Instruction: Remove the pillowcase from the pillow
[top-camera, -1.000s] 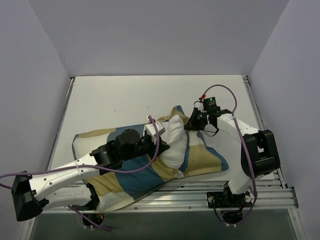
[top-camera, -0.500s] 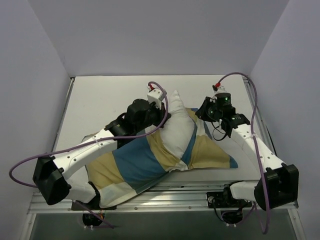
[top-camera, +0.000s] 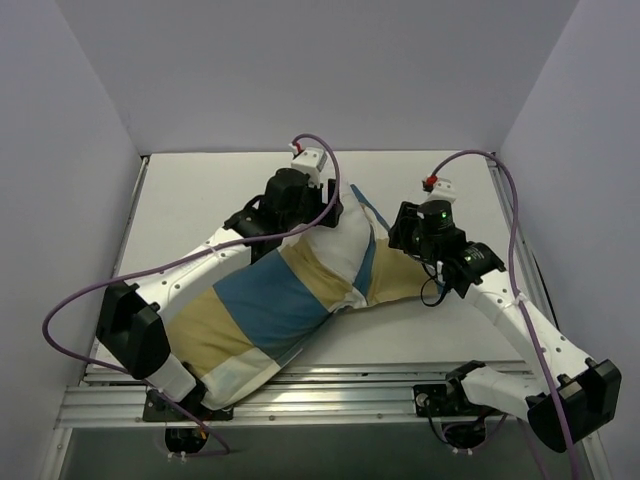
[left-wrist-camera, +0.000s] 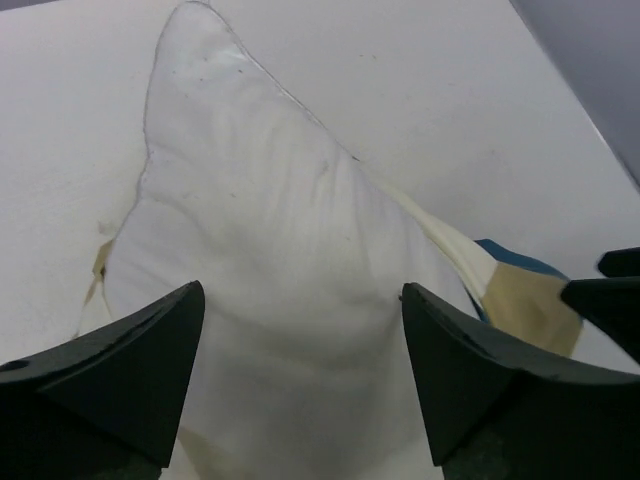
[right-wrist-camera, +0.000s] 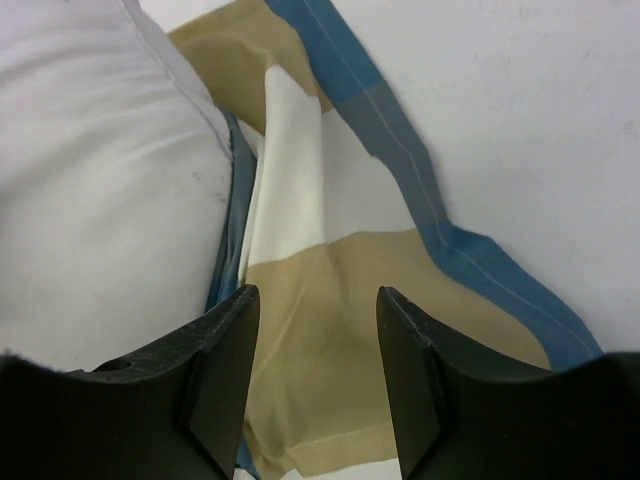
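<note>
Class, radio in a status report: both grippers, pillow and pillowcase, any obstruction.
Left gripper open above pillow, holding nothing. Right gripper open over pillowcase, holding nothing. Pillow's far end bare, rest inside pillowcase. No obstruction seen.

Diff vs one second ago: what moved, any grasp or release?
The left pincer travelled toward the far side of the table, dragging the exposed white end of the pillow with it, then opened and let go. The right pincer shifted slightly outward and opened over the pillowcase. The bundle's covered end stayed close to the near edge. Unchanged: most of the pillow remains inside the pillowcase.
</note>
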